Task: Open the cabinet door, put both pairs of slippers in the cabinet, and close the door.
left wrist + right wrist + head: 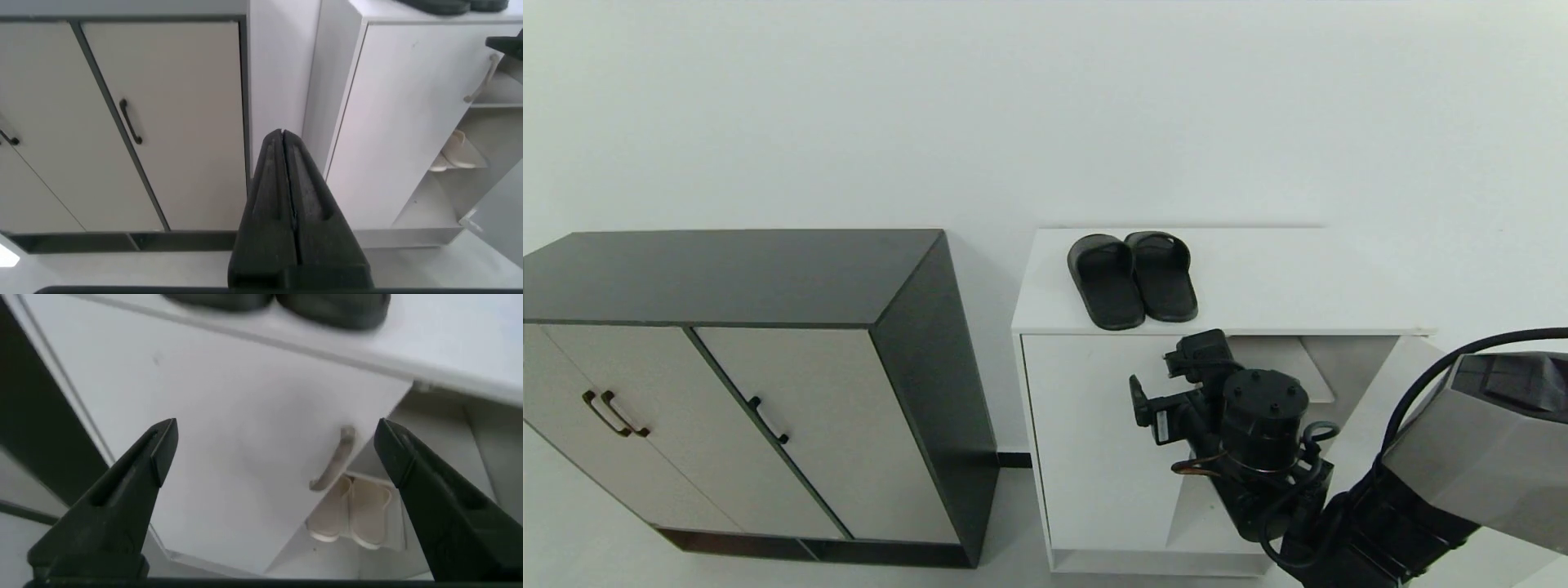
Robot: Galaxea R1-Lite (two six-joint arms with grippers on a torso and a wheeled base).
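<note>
A pair of black slippers (1133, 278) lies side by side on top of the white cabinet (1258, 278). The cabinet's left door (1094, 441) is closed, and its right half stands open onto shelves. A pale pair of slippers (355, 510) rests on an inner shelf, also seen in the left wrist view (458, 151). My right gripper (1168, 377) hovers open in front of the closed door, level with its handle (335, 457), with nothing between its fingers (139, 482). My left gripper (286, 188) is shut and empty, low and well back from both cabinets.
A dark cabinet (727, 269) with pale doors and dark handles (768, 420) stands left of the white one, a narrow gap between them. The white cabinet's swung-out right door (1380, 392) sits close beside my right arm. A white wall is behind.
</note>
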